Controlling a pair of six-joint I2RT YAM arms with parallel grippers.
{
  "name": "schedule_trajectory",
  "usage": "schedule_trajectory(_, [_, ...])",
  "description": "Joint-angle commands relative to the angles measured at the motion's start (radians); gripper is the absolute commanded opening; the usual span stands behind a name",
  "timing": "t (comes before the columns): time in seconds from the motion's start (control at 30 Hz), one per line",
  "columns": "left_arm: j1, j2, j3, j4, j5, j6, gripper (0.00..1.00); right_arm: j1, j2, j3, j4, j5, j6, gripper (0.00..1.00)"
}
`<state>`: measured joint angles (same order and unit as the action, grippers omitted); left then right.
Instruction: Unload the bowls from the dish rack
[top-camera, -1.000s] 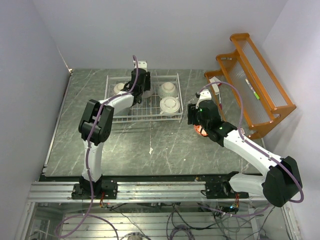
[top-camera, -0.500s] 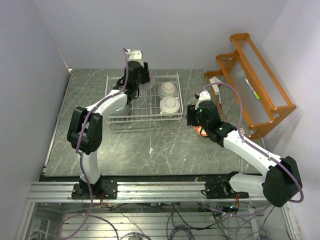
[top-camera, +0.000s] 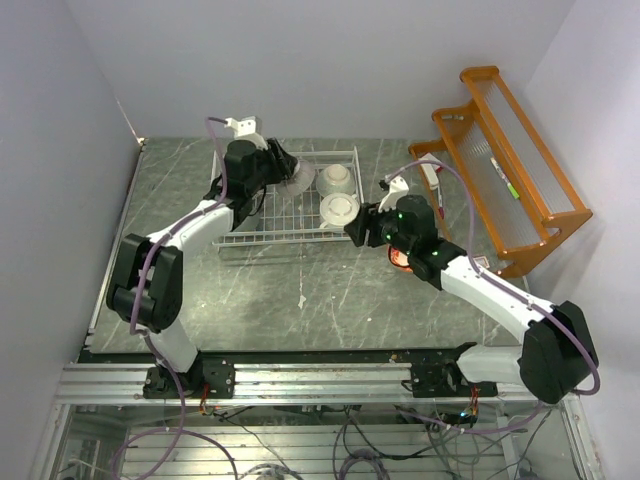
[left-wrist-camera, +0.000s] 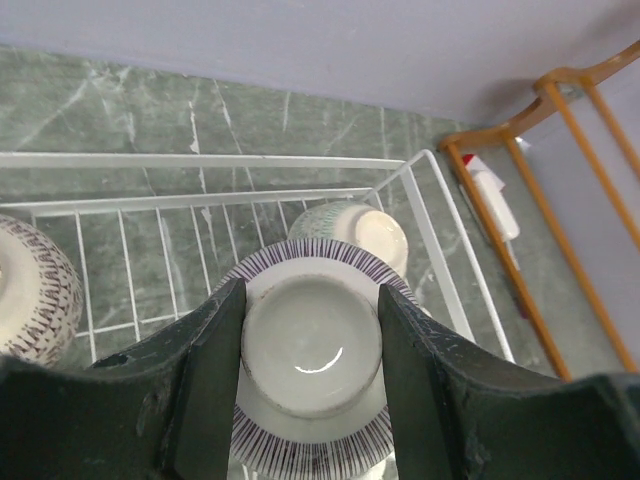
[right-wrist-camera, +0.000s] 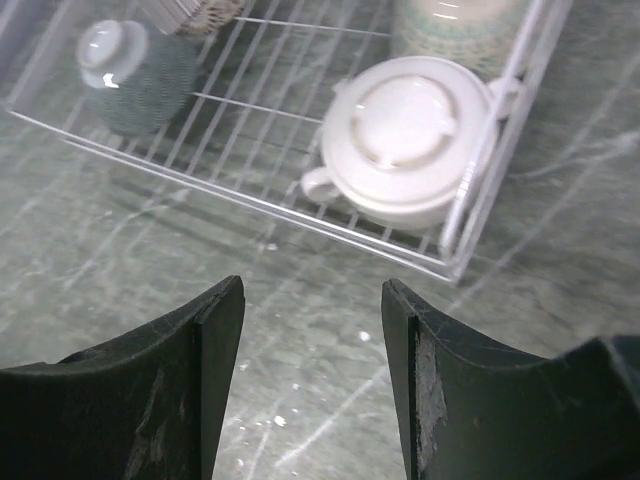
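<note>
My left gripper (top-camera: 290, 174) is shut on the foot of an upside-down white bowl with purple stripes (left-wrist-camera: 310, 345), held above the white wire dish rack (top-camera: 290, 237). In the left wrist view a beige patterned bowl (left-wrist-camera: 356, 229) lies beyond it in the rack (left-wrist-camera: 440, 235), and a dashed-pattern bowl (left-wrist-camera: 30, 290) sits at the left edge. My right gripper (top-camera: 359, 228) is open and empty above the table by the rack's front right corner. Its camera shows a cream bowl with a small handle (right-wrist-camera: 405, 140) and a grey bowl (right-wrist-camera: 130, 65) upside down in the rack (right-wrist-camera: 300, 215).
A red-and-white bowl (top-camera: 401, 261) sits on the table under my right arm. The orange wooden shelf rack (top-camera: 505, 160) stands at the right, against the wall. The table surface is grey-green marble.
My left gripper has lifted the striped bowl out of the rack. My right gripper has moved left to the rack's front right corner.
</note>
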<state>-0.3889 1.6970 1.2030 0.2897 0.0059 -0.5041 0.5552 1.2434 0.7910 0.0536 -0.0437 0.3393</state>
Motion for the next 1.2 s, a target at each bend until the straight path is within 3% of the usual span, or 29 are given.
schedule_trajectory(0.0, [0.03, -0.068, -0.052, 0.188, 0.135, -0.144, 0.07, -0.005, 0.038, 0.003, 0.195, -0.155, 0.083, 0.58])
schedule_trajectory(0.3, [0.036, -0.113, -0.168, 0.361, 0.241, -0.301, 0.07, -0.007, 0.127, -0.016, 0.478, -0.296, 0.246, 0.6])
schedule_trajectory(0.47, [0.039, -0.131, -0.202, 0.429, 0.281, -0.369, 0.07, -0.012, 0.188, 0.006, 0.556, -0.349, 0.297, 0.76])
schedule_trajectory(0.63, [0.039, -0.151, -0.224, 0.455, 0.301, -0.401, 0.07, -0.018, 0.218, 0.015, 0.601, -0.361, 0.321, 0.86])
schedule_trajectory(0.9, [0.044, -0.15, -0.275, 0.542, 0.352, -0.475, 0.07, -0.05, 0.248, 0.044, 0.693, -0.413, 0.356, 0.87])
schedule_trajectory(1.17, [0.054, -0.12, -0.322, 0.707, 0.409, -0.598, 0.07, -0.131, 0.334, 0.041, 0.923, -0.537, 0.508, 0.85])
